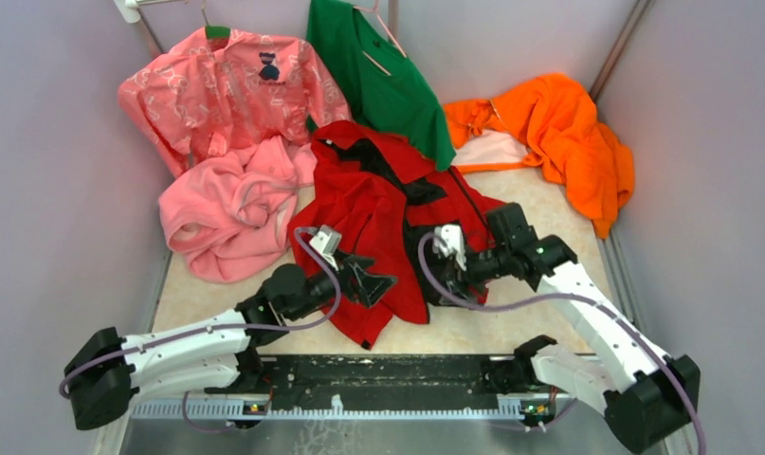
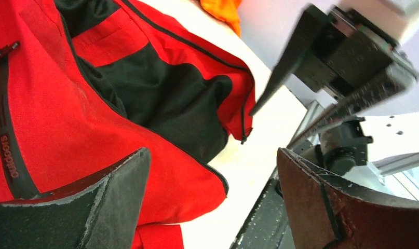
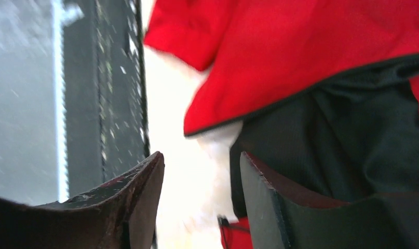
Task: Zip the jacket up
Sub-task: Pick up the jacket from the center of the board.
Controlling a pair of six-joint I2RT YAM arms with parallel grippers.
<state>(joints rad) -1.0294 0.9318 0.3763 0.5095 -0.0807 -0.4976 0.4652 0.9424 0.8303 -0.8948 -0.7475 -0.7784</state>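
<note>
The jacket lies crumpled in the middle of the table, bright red, with its dark lining showing where the front falls apart. Its dark front zipper runs along the right flap down to an end near the table. The pocket zip shows on the left panel. My left gripper hovers open over the left front's lower hem, holding nothing. My right gripper is open beside the lining, with bare table between its fingers.
A pink fleece lies left of the jacket, with a pink patterned shirt behind it. A green shirt hangs at the back and an orange garment is heaped at the back right. A black rail lines the near edge.
</note>
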